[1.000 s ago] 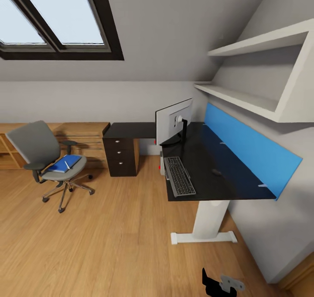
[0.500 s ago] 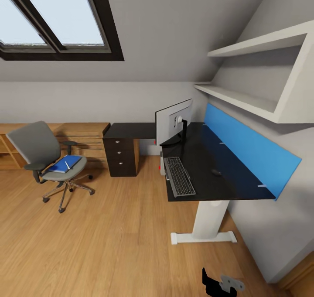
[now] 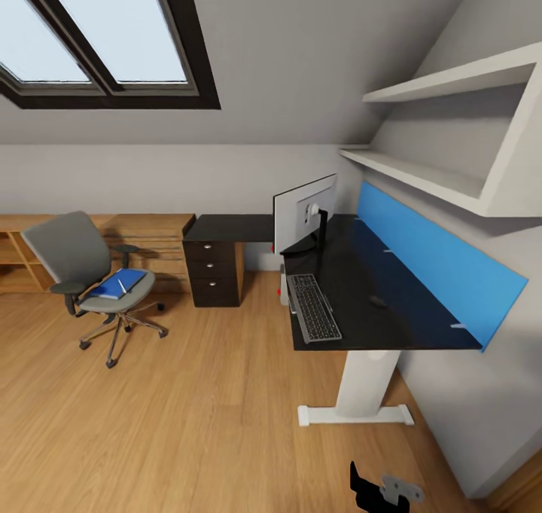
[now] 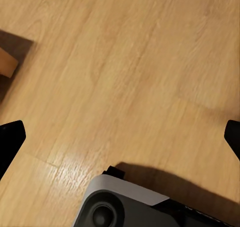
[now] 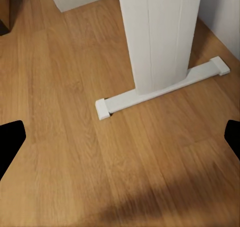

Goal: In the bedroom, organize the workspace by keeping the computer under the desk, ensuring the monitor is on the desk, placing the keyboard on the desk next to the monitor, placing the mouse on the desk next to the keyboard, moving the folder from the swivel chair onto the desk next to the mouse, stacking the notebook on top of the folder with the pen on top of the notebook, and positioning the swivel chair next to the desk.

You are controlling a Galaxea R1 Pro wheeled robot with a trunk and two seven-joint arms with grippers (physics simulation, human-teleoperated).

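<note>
I'm parked off the desk (image 3: 361, 272) end, both arms low. The folder (image 3: 114, 282) lies on the swivel chair (image 3: 83, 268) seat, well apart from the desk, w/ the notebook (image 3: 126, 278) and pen (image 3: 120, 285) stacked on it. Monitor (image 3: 302, 212), keyboard (image 3: 313, 306) and mouse (image 3: 377, 300) sit on the black top already; the computer (image 3: 284, 293) peeks out beneath.

My read: the folder is thin, light and a bit floppy — best pinched at an overhanging edge, kept level or the pen rolls off. The chair rolls on casters, so it may scoot when pushed.

Left gripper (image 4: 120, 137) and right gripper (image 5: 120, 137): fingertips at opposite frame edges, spread wide, holding nothing, floor (image 4: 130, 62) below.

Vs. a sec ago, the whole head view has shifted slightly down and right — camera moved, things haven't.
</note>
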